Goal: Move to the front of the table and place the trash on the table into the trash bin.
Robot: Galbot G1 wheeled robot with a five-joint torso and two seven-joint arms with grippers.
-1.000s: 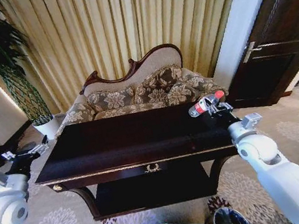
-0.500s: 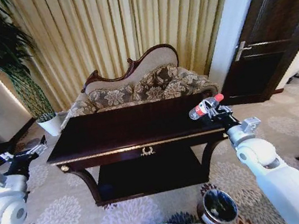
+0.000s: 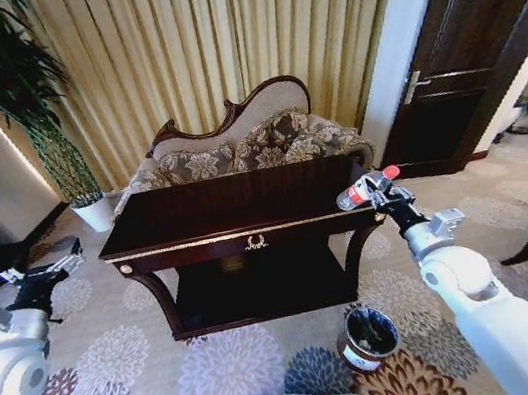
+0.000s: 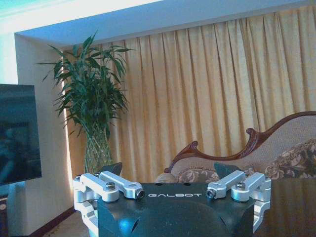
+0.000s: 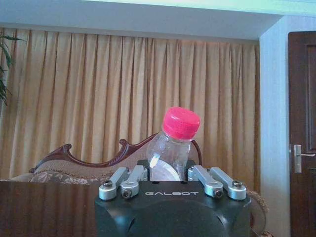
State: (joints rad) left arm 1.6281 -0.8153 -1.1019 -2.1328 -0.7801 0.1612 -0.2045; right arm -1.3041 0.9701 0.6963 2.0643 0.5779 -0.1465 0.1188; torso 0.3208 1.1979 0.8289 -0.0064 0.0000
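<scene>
The right gripper [image 3: 381, 190], jaws clamped on the clear plastic bottle with red cap [image 3: 365, 187], hovers above the dark glossy wooden desk's [image 3: 236, 210] right end; it should release only squarely over the small round dark brown bin [image 3: 367, 336] on the floor in front of the desk.

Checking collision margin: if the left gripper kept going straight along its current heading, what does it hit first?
Probably nothing close. The left gripper sits left of the table, aimed at the sofa and curtain; depth is unclear.
</scene>
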